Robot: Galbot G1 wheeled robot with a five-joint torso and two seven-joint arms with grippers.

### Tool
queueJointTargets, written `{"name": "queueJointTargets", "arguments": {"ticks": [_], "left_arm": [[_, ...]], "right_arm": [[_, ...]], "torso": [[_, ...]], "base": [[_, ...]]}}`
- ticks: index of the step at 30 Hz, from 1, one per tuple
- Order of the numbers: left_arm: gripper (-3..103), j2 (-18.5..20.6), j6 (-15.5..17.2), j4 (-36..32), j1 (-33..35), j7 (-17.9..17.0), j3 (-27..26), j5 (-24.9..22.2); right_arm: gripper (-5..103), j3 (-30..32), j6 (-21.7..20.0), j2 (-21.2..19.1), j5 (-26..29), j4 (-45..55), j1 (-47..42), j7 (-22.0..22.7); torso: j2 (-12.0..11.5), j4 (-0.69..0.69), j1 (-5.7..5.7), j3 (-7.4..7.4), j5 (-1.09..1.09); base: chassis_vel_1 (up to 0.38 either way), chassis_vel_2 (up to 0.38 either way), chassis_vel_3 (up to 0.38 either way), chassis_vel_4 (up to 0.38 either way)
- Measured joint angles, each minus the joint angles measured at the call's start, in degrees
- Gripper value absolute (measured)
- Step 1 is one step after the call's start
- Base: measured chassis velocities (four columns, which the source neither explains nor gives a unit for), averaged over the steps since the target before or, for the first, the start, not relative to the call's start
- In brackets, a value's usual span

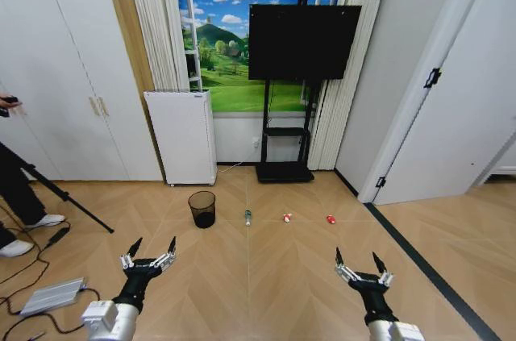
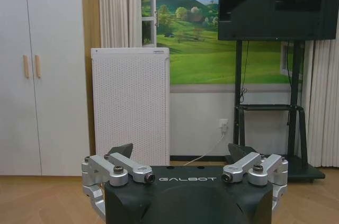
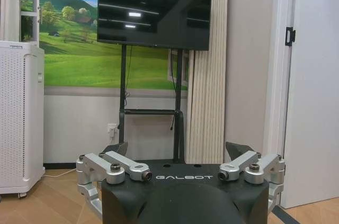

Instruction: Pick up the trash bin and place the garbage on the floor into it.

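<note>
Ahead on the floor point(image 1: 266, 284), the trash bin point(image 1: 202, 209) stands upright, just in front of a white perforated box unit point(image 1: 182, 136) by the wall. To its right, in a row: clear bottle point(image 1: 248, 217), then two red-and-white bits point(image 1: 287, 217) point(image 1: 330, 218), all apart from each other and from the bin. Left end effector point(image 1: 152, 247) hangs low near the robot, fingers spread wide, holding nothing. Right end effector point(image 1: 359, 261) same: wide open, empty, well short of the garbage. TV on a stand point(image 1: 303, 41) at the back wall.
</note>
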Motion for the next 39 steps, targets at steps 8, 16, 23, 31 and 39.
{"name": "queueJointTargets", "arguments": {"ticks": [8,16,23,31,39], "left_arm": [[98,0.20,-1.17,-0.08,0.26,0.36,-0.41,0.91],[98,0.28,-1.66,-0.45,0.94,0.54,-0.50,0.98],[98,0.33,-2.14,-0.41,1.24,0.67,-0.89,0.85],[101,0.32,-2.17,-0.63,1.23,0.67,-0.92,0.81],[97,0.27,-2.17,-0.72,1.24,0.66,-0.87,0.98]], "right_arm": [[100,0.01,0.17,-0.19,0.01,-0.21,-0.10,0.01],[100,0.18,0.45,-0.46,0.07,-0.29,-0.22,0.10],[100,0.13,0.81,-0.10,-0.03,-0.55,-0.26,0.08],[100,0.12,1.10,-0.35,-0.07,-0.89,-0.12,0.03],[100,0.14,1.52,-0.37,-0.10,-1.18,-0.08,0.02]], "torso": [[0.00,0.00,0.00,0.00,0.00],[0.00,-0.01,0.02,0.00,0.00],[0.00,-0.01,0.01,0.00,0.00],[-0.01,-0.01,0.03,0.01,-0.02],[-0.01,-0.02,0.01,0.01,-0.05]], "base": [[-0.134,0.104,0.126,-0.139],[-0.220,0.203,0.213,-0.205],[-0.285,0.272,0.285,-0.285],[-0.364,0.361,0.365,-0.364],[-0.359,0.358,0.369,-0.365]]}}
